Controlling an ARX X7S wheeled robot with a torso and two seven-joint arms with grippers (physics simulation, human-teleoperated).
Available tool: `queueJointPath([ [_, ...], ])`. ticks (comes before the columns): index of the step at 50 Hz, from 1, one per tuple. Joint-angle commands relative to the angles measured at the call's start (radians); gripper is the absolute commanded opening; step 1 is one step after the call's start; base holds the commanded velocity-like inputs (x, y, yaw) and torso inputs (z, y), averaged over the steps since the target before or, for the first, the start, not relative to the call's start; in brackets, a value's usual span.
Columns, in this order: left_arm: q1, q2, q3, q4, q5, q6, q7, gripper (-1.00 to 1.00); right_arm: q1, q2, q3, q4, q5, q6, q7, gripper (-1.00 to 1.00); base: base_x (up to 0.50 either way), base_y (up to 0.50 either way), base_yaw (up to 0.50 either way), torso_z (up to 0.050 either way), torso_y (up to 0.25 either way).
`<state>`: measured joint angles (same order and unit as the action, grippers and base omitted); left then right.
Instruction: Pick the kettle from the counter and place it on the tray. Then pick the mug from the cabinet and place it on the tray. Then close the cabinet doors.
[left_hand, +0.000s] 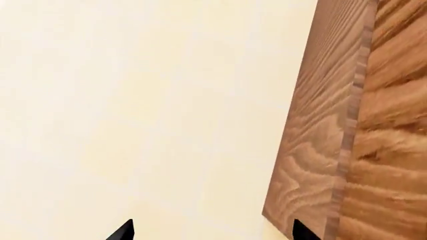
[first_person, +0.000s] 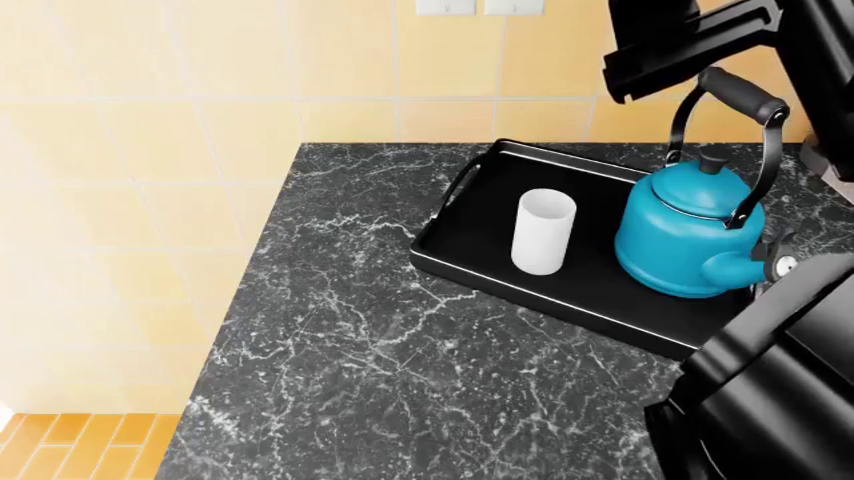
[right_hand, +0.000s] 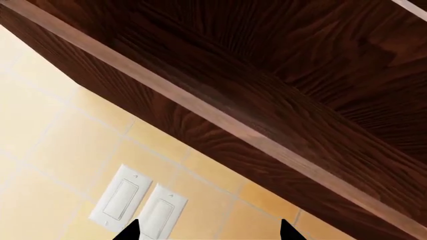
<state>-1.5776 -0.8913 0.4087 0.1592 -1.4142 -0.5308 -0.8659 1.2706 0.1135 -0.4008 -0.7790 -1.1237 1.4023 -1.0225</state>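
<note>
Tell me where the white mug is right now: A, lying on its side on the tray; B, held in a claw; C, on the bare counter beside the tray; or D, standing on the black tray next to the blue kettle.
D: in the head view the mug stands upright on the tray, beside the kettle and clear of it, with no claw on it.

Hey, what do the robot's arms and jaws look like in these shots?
Glossy black throughout. In the head view, an angular black arm link sits above the tray and a bulky rounded black arm section is nearest the camera. Each wrist view shows only two pointed black jaw tips. No cables or markings visible.
</note>
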Motion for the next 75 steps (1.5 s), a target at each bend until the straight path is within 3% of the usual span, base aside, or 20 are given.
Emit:
queueJointPath([
  [1, -0.123, 0.028, 0.014, -0.078, 0.036, -0.035, 0.013, 1.0, 0.015, 0.003, -0.014, 0.003, -0.018, 0.013, -0.018, 1.0, 0.0, 0.0, 0.0, 0.0, 0.0],
  [19, -0.268, 0.088, 0.041, -0.181, 0.078, -0.077, 0.04, 1.0, -0.003, -0.004, -0.003, 0.001, -0.004, -0.003, -0.001, 1.0, 0.0, 0.0, 0.0, 0.0, 0.0],
  [45, -0.364, 0.258, 0.048, -0.184, -0.036, -0.121, 0.003, 1.0, -0.034, 0.004, 0.018, -0.018, 0.007, -0.008, 0.01, 1.0, 0.0, 0.0, 0.0, 0.002, 0.0],
  [53, -0.366, 0.299, 0.003, -0.189, -0.24, -0.172, -0.005, 1.0, -0.042, 0.002, 0.024, -0.016, 0.017, -0.016, 0.02, 1.0, 0.0, 0.0, 0.0, 0.001, 0.001],
  [75, -0.407, 0.359, -0.008, -0.172, -0.359, -0.194, -0.047, 1.0, -0.064, -0.004, 0.053, -0.007, 0.065, -0.044, 0.056, 1.0, 0.0, 0.0, 0.0, 0.0, 0.0],
])
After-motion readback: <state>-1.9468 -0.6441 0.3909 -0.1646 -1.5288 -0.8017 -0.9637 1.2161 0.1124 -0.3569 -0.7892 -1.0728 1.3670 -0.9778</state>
